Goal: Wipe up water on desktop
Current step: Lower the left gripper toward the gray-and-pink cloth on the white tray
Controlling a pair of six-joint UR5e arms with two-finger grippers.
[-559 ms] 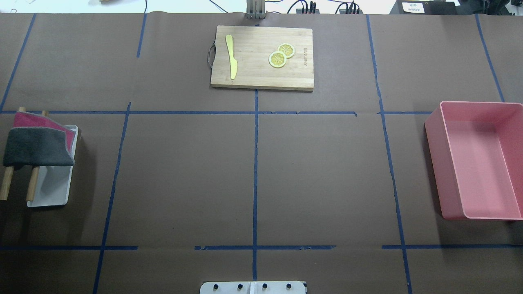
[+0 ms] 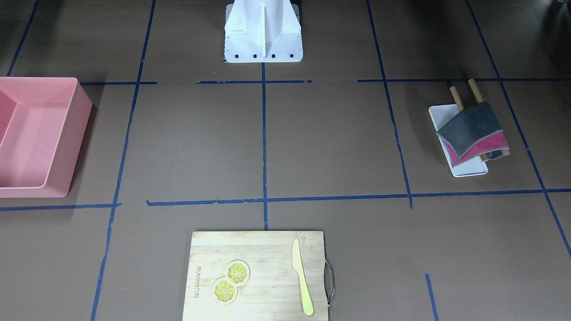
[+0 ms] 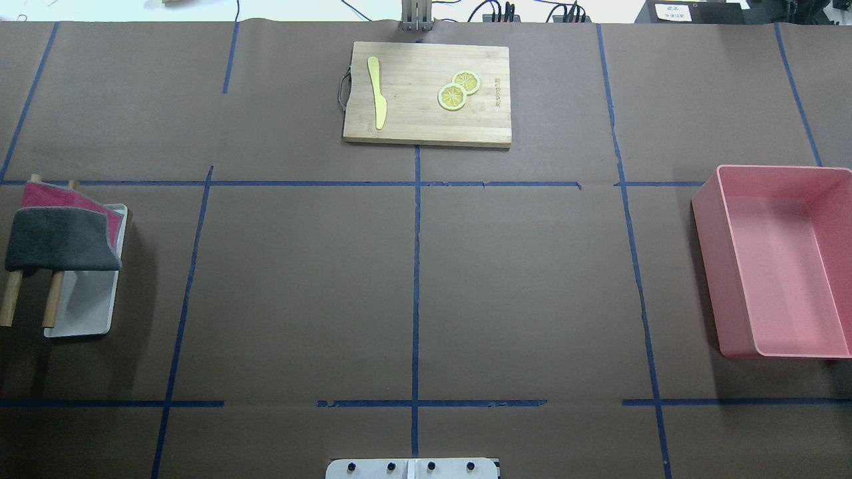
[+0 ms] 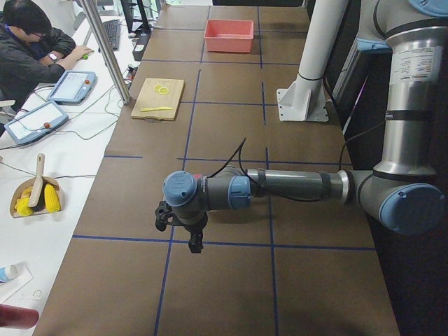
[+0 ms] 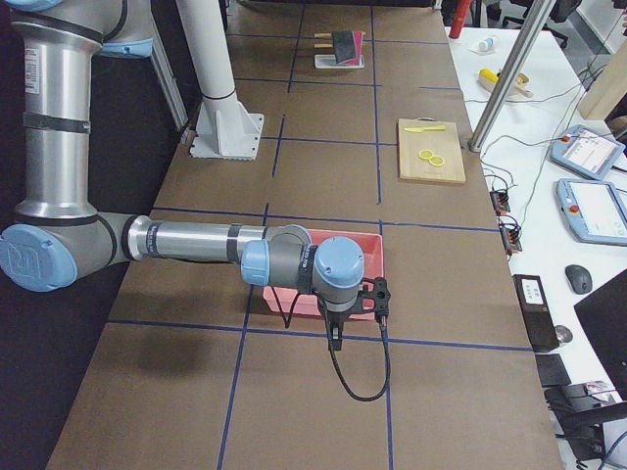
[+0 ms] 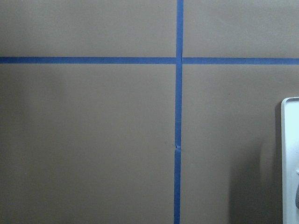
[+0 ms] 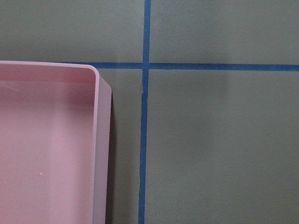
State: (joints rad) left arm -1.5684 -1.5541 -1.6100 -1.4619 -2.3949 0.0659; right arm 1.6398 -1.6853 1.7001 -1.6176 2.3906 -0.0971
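Note:
The desktop is a wide dark-brown surface crossed by blue tape lines; it also shows in the front view. I see no water on it in any view. A grey cloth and a red cloth hang over two wooden rods above a white tray at the far left. My left gripper hangs above the desktop near that end and shows only in the exterior left view. My right gripper hangs by the pink bin and shows only in the exterior right view. Both are open.
A pink bin stands at the right edge; its corner shows in the right wrist view. A bamboo cutting board with a yellow knife and lemon slices lies at the far middle. The tray's edge shows in the left wrist view.

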